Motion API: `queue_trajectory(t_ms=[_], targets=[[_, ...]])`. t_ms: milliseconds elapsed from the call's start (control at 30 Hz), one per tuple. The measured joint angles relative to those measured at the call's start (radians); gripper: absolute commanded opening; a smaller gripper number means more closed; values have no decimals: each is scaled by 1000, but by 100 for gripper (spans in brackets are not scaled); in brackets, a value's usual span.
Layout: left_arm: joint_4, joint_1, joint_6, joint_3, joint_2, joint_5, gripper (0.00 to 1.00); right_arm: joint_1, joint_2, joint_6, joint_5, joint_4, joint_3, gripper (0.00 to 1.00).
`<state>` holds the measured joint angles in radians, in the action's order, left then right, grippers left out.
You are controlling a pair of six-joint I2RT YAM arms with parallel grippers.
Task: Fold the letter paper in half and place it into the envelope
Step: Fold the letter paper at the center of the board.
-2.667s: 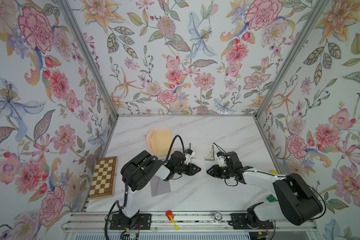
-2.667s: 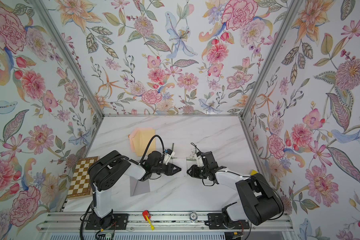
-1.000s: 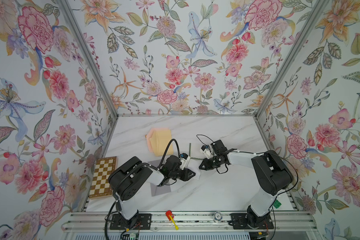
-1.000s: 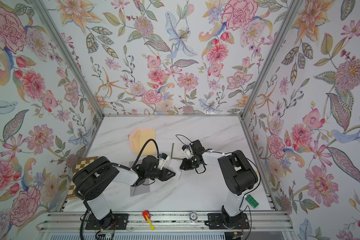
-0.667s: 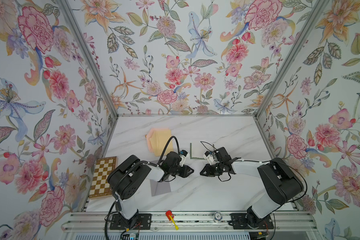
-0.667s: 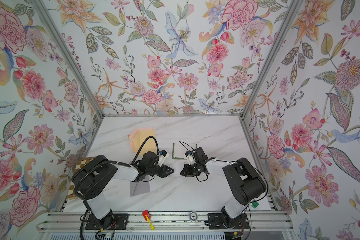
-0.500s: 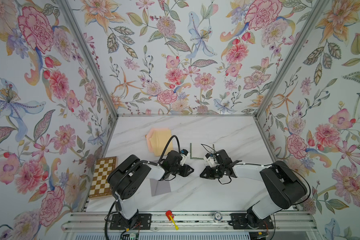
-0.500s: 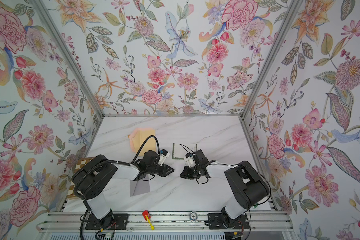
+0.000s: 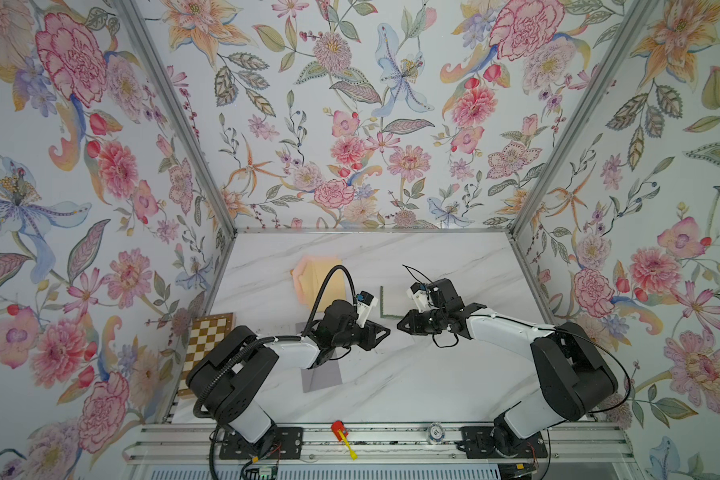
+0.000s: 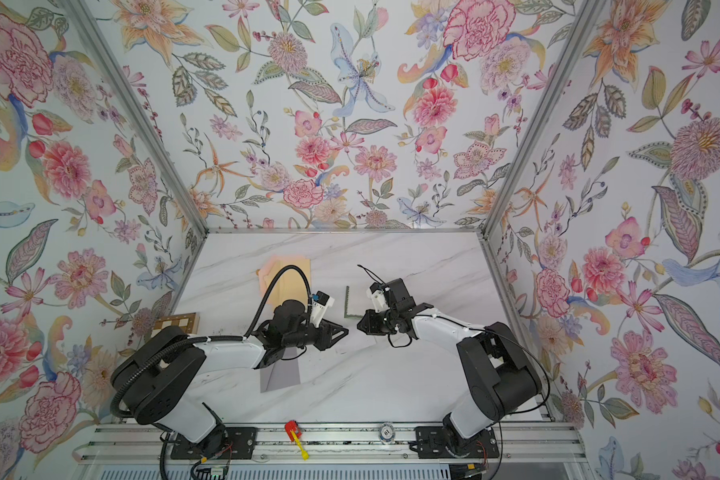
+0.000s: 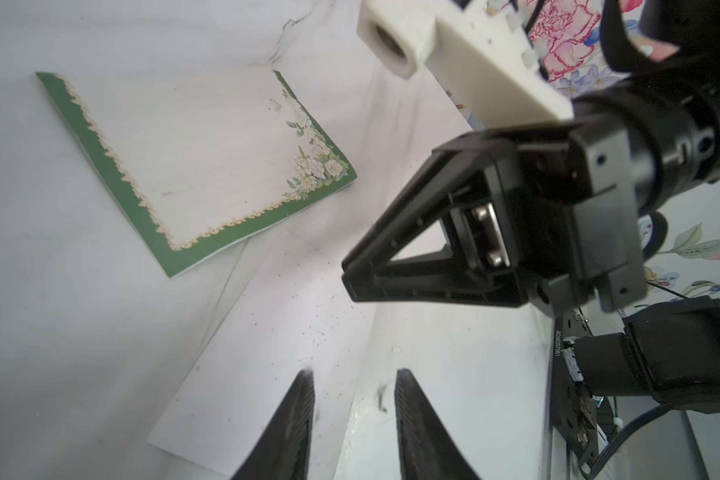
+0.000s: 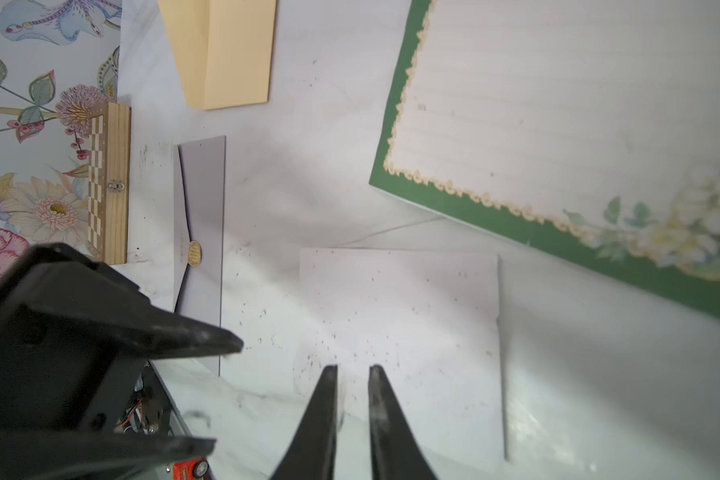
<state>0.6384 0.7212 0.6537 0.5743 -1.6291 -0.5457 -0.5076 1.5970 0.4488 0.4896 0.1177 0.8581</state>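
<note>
- My left jaws are spread, my right jaws narrowly parted; both are empty.
- They face each other over a white sheet (image 12: pixel 400 316) flat on the surface (image 9: pixel 412 374).
- Green-bordered letter paper (image 9: pixel 393 303) lies flat just beyond, bordered corner toward my left arm; long axis unclear.

The left arm (image 9: pixel 283 357) reaches from its base at the near edge of the surface (image 9: pixel 412 386) toward the middle, forearm low and almost level. The right arm (image 9: pixel 508 332) mirrors it from the other side. The left gripper (image 9: pixel 385 332) and right gripper (image 9: pixel 400 325) point at each other, tips near but apart. The left jaws stand clearly apart, the right jaws only by a narrow gap, and both are empty
</note>
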Motion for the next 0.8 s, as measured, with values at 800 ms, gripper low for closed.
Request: queue_trajectory(t_ms=[800], targets=[[43, 71, 38, -76, -93, 140, 34, -46, 260, -135, 171, 91, 209, 18]])
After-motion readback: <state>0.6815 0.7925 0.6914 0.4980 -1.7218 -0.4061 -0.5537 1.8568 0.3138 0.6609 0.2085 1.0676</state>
